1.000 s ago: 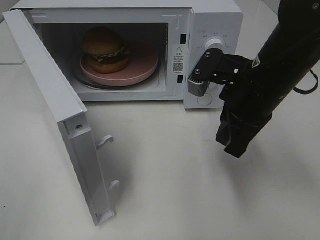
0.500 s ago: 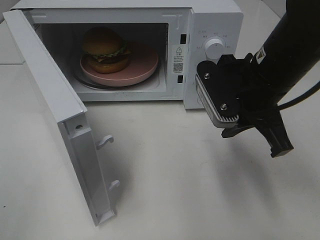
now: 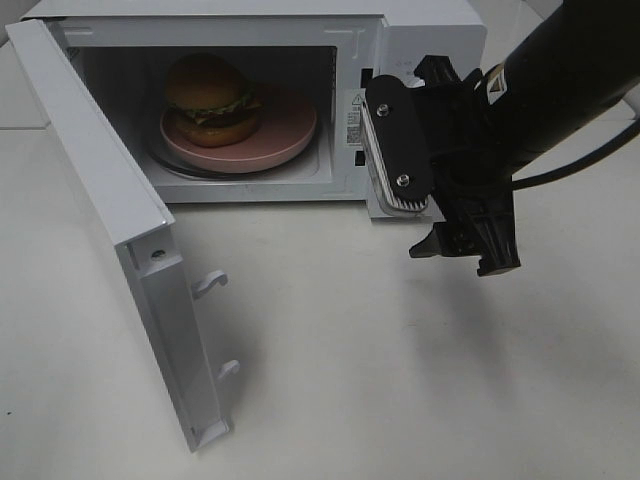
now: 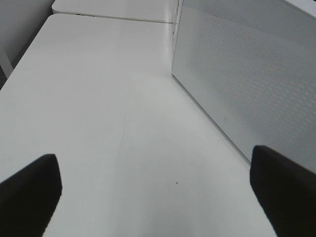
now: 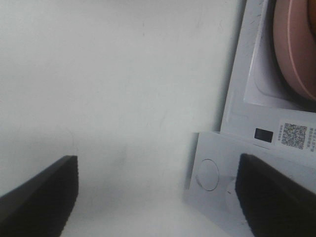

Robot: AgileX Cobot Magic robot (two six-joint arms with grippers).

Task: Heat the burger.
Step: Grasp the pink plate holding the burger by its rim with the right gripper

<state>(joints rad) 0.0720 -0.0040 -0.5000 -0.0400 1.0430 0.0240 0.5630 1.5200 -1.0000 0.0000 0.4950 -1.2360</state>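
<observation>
The burger (image 3: pixel 208 98), golden bun over lettuce and a dark patty, sits on the left part of a round pink plate (image 3: pixel 285 125) inside the open microwave (image 3: pixel 430 30). My right gripper (image 3: pixel 462 252) hangs in front of the microwave's control panel, fingers pointing down at the table, open and holding nothing. In the right wrist view the right gripper (image 5: pixel 158 197) has its fingertips (image 5: pixel 39 197) far apart over the bare table, with the plate's edge (image 5: pixel 296 49) in the corner. My left gripper (image 4: pixel 158 197) is open beside the door's outer face (image 4: pixel 256 79); it is outside the high view.
The microwave door (image 3: pixel 110 200) stands swung out to the left, its latch hooks (image 3: pixel 210 285) pointing over the table. The right arm's black body (image 3: pixel 560 80) covers the control knob. A QR sticker (image 5: pixel 292 136) and a round button (image 5: pixel 207 174) show on the front panel.
The right gripper stayed wide open. The right arm swung up and left across the control panel and its wrist turned. Burger, plate and door stayed put.
</observation>
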